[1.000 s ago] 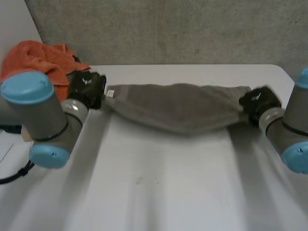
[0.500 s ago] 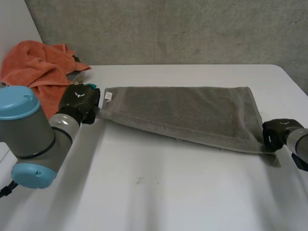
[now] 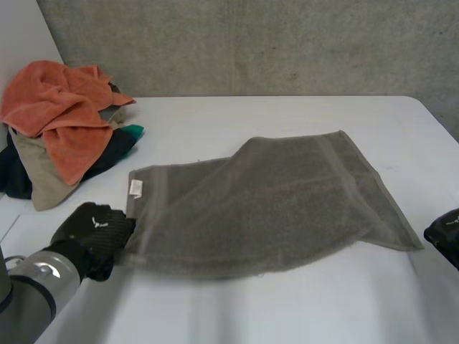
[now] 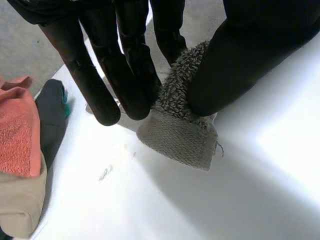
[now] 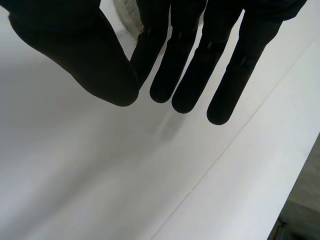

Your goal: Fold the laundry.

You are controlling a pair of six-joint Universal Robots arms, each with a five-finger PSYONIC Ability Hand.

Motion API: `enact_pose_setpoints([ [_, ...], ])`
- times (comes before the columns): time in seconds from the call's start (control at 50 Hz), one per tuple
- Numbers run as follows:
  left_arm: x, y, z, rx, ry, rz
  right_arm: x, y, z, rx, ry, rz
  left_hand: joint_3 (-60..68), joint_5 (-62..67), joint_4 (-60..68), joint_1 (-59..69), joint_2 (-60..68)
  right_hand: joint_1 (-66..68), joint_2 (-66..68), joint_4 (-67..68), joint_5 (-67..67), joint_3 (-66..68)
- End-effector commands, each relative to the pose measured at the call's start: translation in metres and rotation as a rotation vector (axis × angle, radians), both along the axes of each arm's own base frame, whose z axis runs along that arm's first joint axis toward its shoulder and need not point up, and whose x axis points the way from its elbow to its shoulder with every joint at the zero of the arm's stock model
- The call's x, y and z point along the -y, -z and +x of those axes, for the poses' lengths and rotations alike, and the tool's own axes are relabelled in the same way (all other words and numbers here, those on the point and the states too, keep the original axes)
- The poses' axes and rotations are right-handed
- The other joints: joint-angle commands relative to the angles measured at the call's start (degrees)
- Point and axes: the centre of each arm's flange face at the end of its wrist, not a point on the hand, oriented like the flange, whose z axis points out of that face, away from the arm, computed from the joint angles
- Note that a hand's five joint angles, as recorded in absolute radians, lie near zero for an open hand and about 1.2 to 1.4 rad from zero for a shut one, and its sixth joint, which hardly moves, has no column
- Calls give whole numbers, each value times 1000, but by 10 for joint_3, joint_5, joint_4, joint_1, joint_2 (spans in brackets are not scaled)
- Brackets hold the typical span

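1. The grey towel (image 3: 280, 201) lies on the white bench (image 3: 272, 315), partly doubled over itself. Its long axis runs across the bench from the robot's left to its right. The right end lies flat and the left end is rumpled.
2. The left hand (image 3: 93, 233) is at the towel's near left corner, close to the white label (image 3: 135, 188). In its wrist view the thumb and fingers (image 4: 125, 75) pinch a bunched corner of terry between them, and the corner's tip hangs clear of the bench.
3. The right hand (image 3: 446, 235) is just off the towel's near right corner, beside it but apart. Its fingers (image 5: 192, 65) are straight, side by side over bare bench, and hold nothing.
4. Judged from this, the free right corner lies inward from the right hand, toward the robot's left, and this hand is much the nearer to it. A short reach along the towel's long axis should meet that corner.
5. A pile of unfolded laundry topped by an orange towel (image 3: 57, 107) sits at the bench's far left, near the grey towel but not touching it.
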Motion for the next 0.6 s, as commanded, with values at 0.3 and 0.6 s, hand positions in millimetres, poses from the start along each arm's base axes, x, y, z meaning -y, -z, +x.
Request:
enact_pose_setpoints([
  [0.3,75,-22,-23,-171,-50,-216,23,26,22,594,141,-134,115,131,112,144,112,-308,-333,-341,-330,-336],
  [0.6,103,-34,-33,-205,-58,-265,33,46,30,595,120,-115,115,131,112,144,112,-209,-233,-242,-231,-237],
])
